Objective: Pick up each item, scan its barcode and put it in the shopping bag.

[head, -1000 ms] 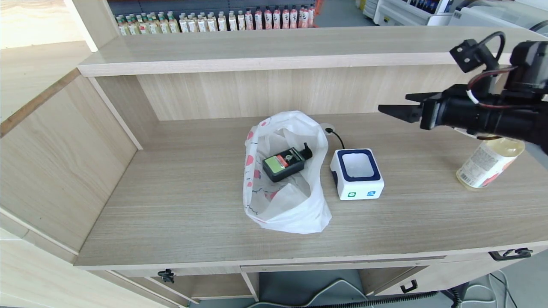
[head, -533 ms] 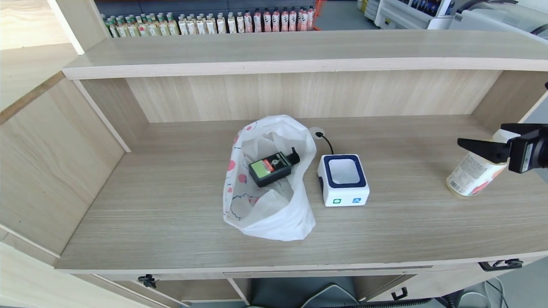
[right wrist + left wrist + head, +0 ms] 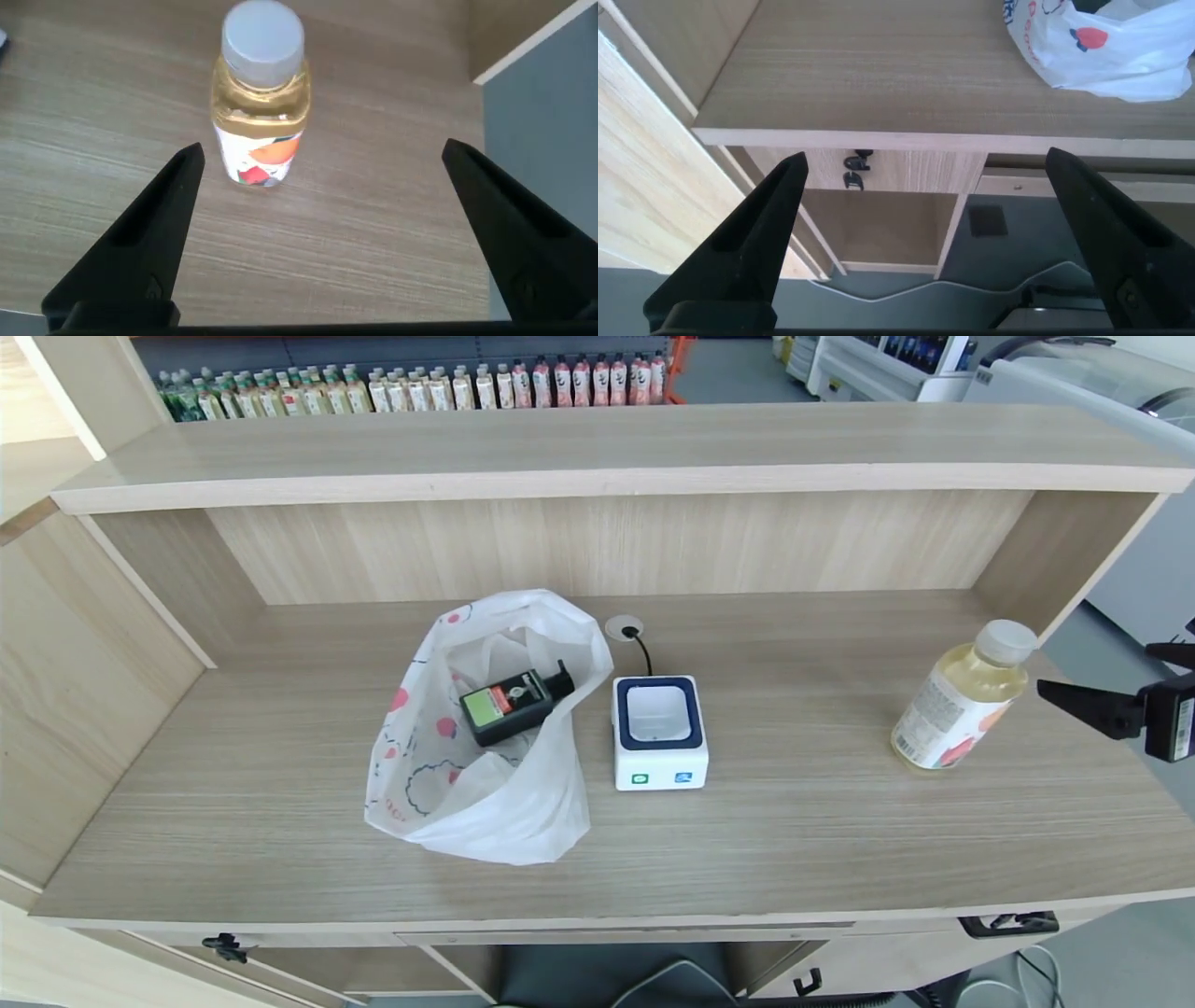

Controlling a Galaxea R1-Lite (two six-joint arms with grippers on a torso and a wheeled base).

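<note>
- Bottle, clear plastic with yellow drink and grey cap (image 3: pixel 962 700), stands on the wooden counter (image 3: pixel 794 831), near the right gripper (image 3: pixel 1092 666).
- Off the counter's front edge, the left gripper (image 3: pixel 926 159) hangs, fingers wide apart.
- Spread wide, the right gripper faces the upright bottle, not touching it.

"How's the light?"

"Bright and even, coming from above. The counter (image 3: pixel 794 821) shows no hard glare."

"Any shadows?"

"Only soft ones: a faint rim under the bag (image 3: pixel 504 812), another beside the scanner (image 3: pixel 658 733), and a little at the foot of the bottle (image 3: pixel 957 705). The back panel (image 3: pixel 597 541) beneath the ledge (image 3: pixel 597 443) is slightly dimmer."

"Distortion?"

"The head view bows the ledge's straight edge toward the corners. In the left wrist view the space below the counter is dark."
</note>
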